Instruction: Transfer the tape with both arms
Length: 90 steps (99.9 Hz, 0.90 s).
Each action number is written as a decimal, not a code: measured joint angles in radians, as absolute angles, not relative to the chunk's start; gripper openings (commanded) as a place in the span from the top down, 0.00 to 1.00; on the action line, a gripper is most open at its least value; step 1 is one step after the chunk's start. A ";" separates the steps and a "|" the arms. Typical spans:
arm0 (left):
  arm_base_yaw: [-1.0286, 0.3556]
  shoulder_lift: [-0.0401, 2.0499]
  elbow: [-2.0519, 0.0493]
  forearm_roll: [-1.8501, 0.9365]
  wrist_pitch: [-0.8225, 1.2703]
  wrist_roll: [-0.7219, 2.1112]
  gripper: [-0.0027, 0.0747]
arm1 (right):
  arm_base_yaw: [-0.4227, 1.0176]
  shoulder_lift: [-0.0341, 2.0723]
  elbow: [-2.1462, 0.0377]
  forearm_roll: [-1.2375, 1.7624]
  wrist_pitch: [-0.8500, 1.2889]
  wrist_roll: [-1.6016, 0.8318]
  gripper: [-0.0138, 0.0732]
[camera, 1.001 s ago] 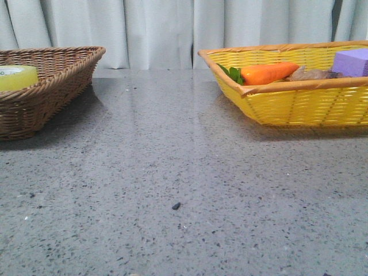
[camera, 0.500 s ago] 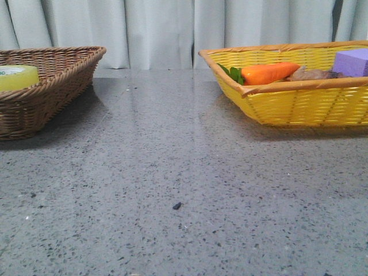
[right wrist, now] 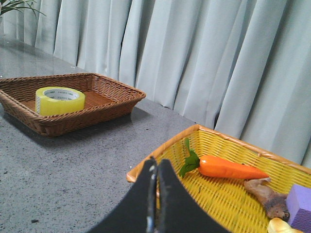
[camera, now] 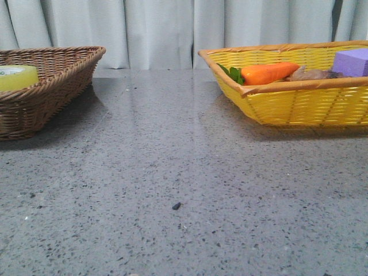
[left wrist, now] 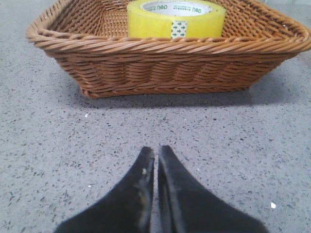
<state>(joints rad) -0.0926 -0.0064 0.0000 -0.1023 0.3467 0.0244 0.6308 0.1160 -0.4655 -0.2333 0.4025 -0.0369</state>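
The yellow tape roll (left wrist: 176, 19) lies flat in the brown wicker basket (left wrist: 165, 63); it also shows in the front view (camera: 17, 77) at far left and in the right wrist view (right wrist: 60, 100). My left gripper (left wrist: 156, 150) is shut and empty over the grey table, a little short of the brown basket's near wall. My right gripper (right wrist: 158, 162) is shut and empty above the near corner of the yellow basket (right wrist: 228, 194). Neither arm shows in the front view.
The yellow basket (camera: 299, 98) at the right holds an orange carrot (camera: 267, 73), a purple block (camera: 352, 61) and a brownish item (right wrist: 265, 194). A grey speckled table (camera: 172, 172) lies between the baskets, with a small dark speck (camera: 176, 205). Pale curtains hang behind.
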 measured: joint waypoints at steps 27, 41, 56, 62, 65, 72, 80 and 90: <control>-0.093 -0.006 0.000 -0.102 0.347 0.024 0.99 | 0.631 0.116 -0.466 -0.233 0.403 -0.037 0.93; -0.093 -0.006 0.000 -0.102 0.345 0.024 0.99 | 0.631 0.116 -0.464 -0.233 0.403 -0.037 0.93; -0.093 -0.006 0.000 -0.102 0.345 0.024 0.99 | 0.624 0.116 -0.436 -0.235 0.389 -0.037 0.93; -0.093 -0.006 0.000 -0.102 0.345 0.023 0.99 | 0.610 0.116 -0.404 -0.235 0.367 -0.037 0.93; -0.093 -0.006 0.000 -0.102 0.345 0.023 0.99 | 0.594 0.116 -0.387 -0.235 0.357 -0.037 0.93; -0.093 -0.006 0.000 -0.102 0.345 0.023 0.99 | 0.547 0.116 -0.335 -0.235 0.331 -0.037 0.93; -0.093 -0.006 0.000 -0.102 0.345 0.023 0.99 | 0.475 0.116 -0.261 -0.235 0.292 -0.037 0.93; -0.093 -0.006 0.000 -0.102 0.345 0.023 0.99 | 0.361 0.116 -0.175 -0.219 0.213 -0.037 0.93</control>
<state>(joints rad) -0.0926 -0.0064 0.0000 -0.1023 0.3450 0.0230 0.3609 0.1160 -0.1746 -0.2185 0.2128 -0.0369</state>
